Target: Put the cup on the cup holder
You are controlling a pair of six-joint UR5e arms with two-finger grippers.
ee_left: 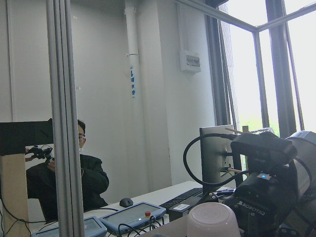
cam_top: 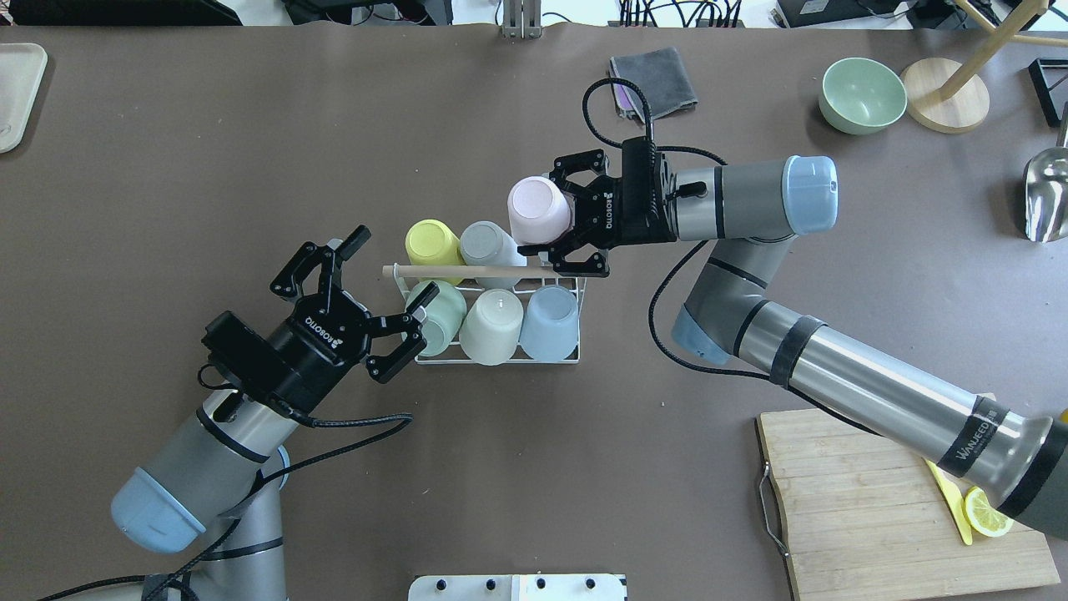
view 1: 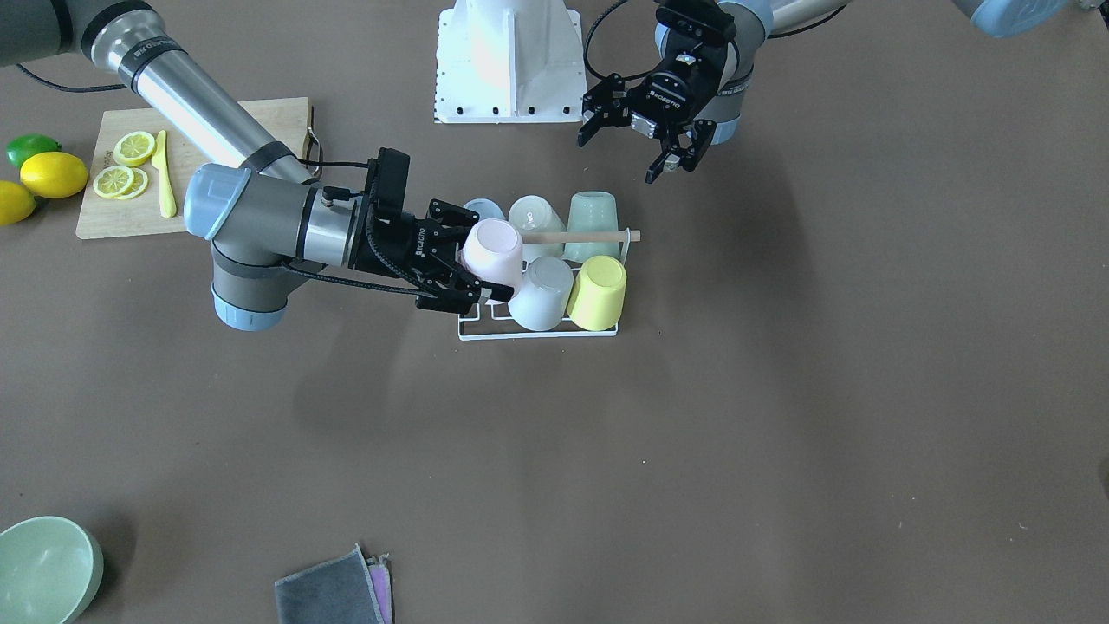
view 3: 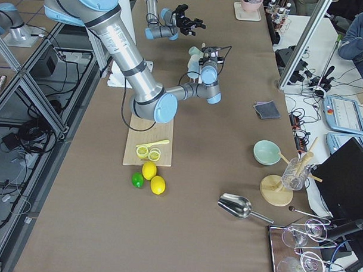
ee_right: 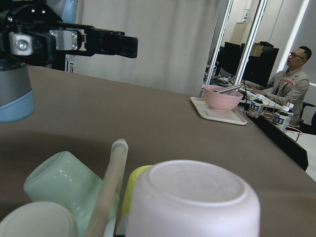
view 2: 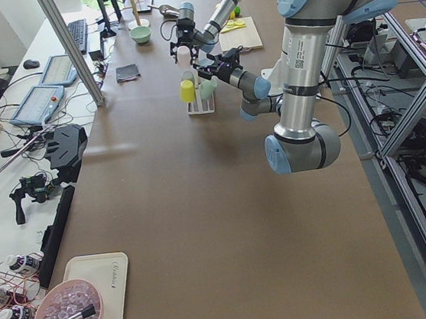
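while the right gripper (cam_top: pixel 557 213) clamps the upturned pink cup (view 1: pixel 492 251) | cup at cup holder (view 1: pixel 537 334) end slot, beside white cup (view 1: pixel 541 295), seating unclear | left gripper (cam_top: pixel 392 267) spread, empty, near wooden rod (view 1: pixel 589 236)

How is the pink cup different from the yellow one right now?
The pink cup is pale pink; the yellow cup bright yellow. The pink cup is clamped in the right gripper; the yellow cup sits on the cup holder, untouched. Both are handleless and mouth down.
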